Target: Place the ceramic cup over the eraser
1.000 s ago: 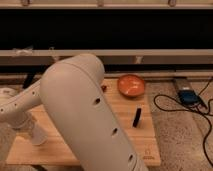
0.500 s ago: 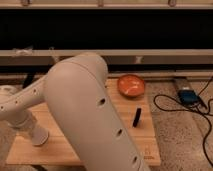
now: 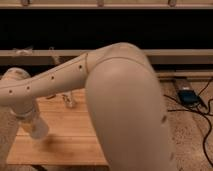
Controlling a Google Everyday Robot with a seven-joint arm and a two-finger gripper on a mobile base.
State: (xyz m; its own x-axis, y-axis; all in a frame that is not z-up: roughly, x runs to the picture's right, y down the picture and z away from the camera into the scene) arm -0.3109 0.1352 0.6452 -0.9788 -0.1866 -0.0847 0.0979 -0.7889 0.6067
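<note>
Dark wall panels with pale horizontal rails fill the background, above a speckled floor. At the lower left sits a light wooden surface (image 3: 75, 142).

At the far left of the frame the robot's wrist bends downward, and the tool (image 3: 29, 111) hangs well above the left end of the surface. A pale, rounded shape just under it appears to be the ceramic cup (image 3: 39, 130), well clear of the wood. Whether the tool is apart, together or clamped on the cup cannot be told from this view.

A little to the right, near the back edge of the surface, stands a small pale object (image 3: 68, 100), too blurred to name.

The cream-coloured arm (image 3: 125, 105) dominates the centre. Its forearm runs from the wrist up and to the right to a big rounded elbow at upper centre, then the upper arm drops toward the bottom edge, hiding the right part of the surface. The eraser is not visible; it may be behind the arm.

At the right, a blue device (image 3: 188, 96) and dark cables (image 3: 206, 117) lie on the floor.

Judging by this, the cup is at the left end and has not yet been placed over the eraser; carrying it across and lowering it remain.
</note>
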